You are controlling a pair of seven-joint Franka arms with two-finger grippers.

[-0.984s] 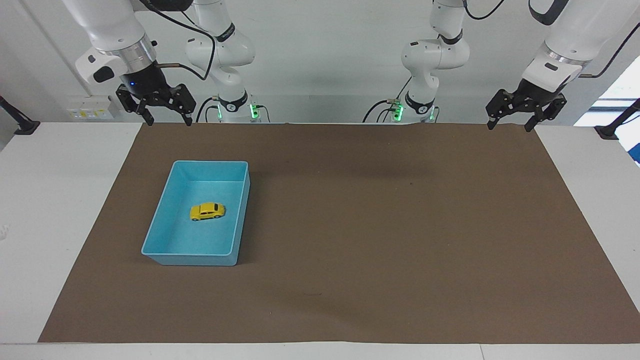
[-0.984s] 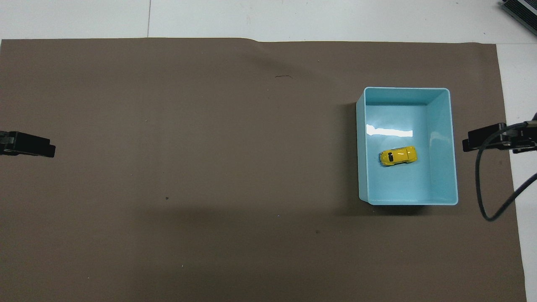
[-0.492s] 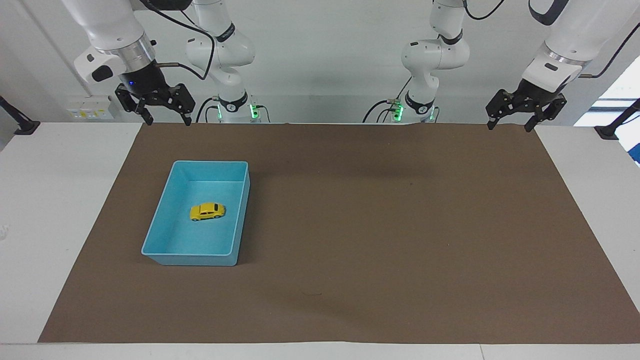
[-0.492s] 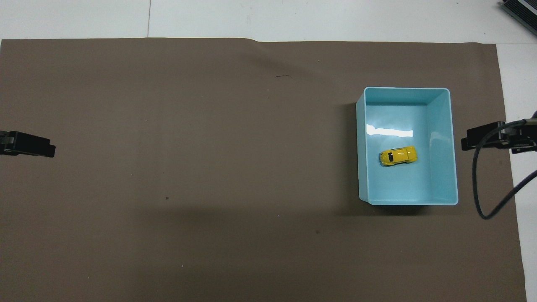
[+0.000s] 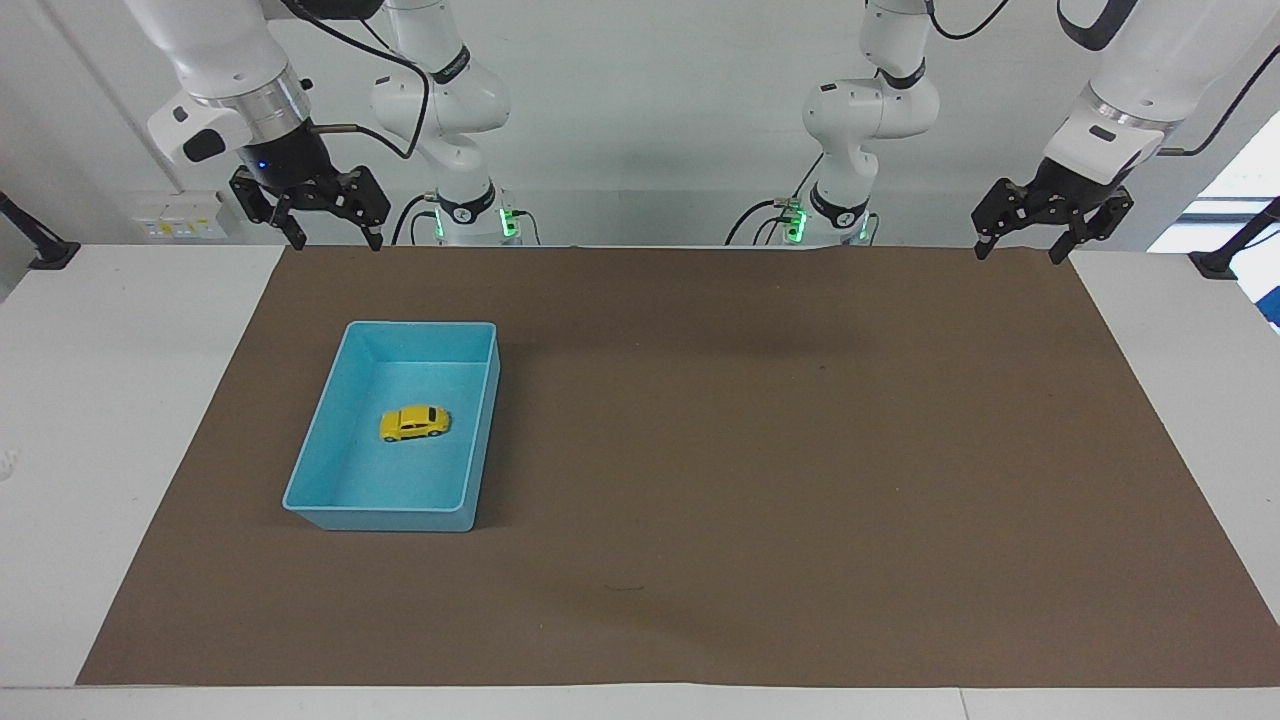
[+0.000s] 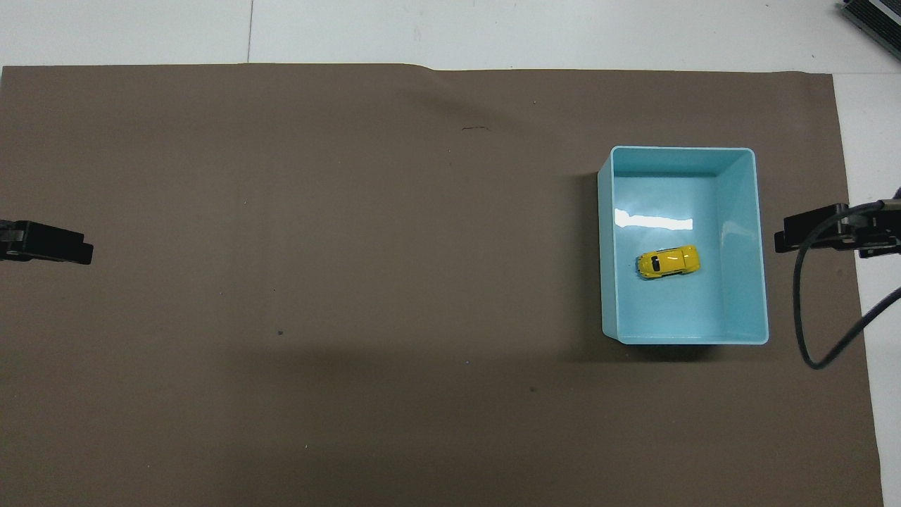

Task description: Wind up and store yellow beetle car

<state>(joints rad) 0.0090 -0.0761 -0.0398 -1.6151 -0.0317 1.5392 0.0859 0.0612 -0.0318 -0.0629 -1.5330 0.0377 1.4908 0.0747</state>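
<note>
- We count one blue bin [image 5: 318, 452] on the brown mat [image 5: 760, 450], toward the right arm's end; nothing lies between bin and grippers.
- One yellow beetle car [image 5: 414, 423] rests on the bin's floor.
- Two grippers: right gripper [image 5: 328, 238] and left gripper [image 5: 1018, 252] hang raised over the mat's left and right sides; fingers spread, empty.

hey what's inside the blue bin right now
Only the yellow toy car sits inside the blue bin, on its wheels near the middle of the floor. The rest of the floor is bare. The spot under the car is covered and cannot be seen.
</note>
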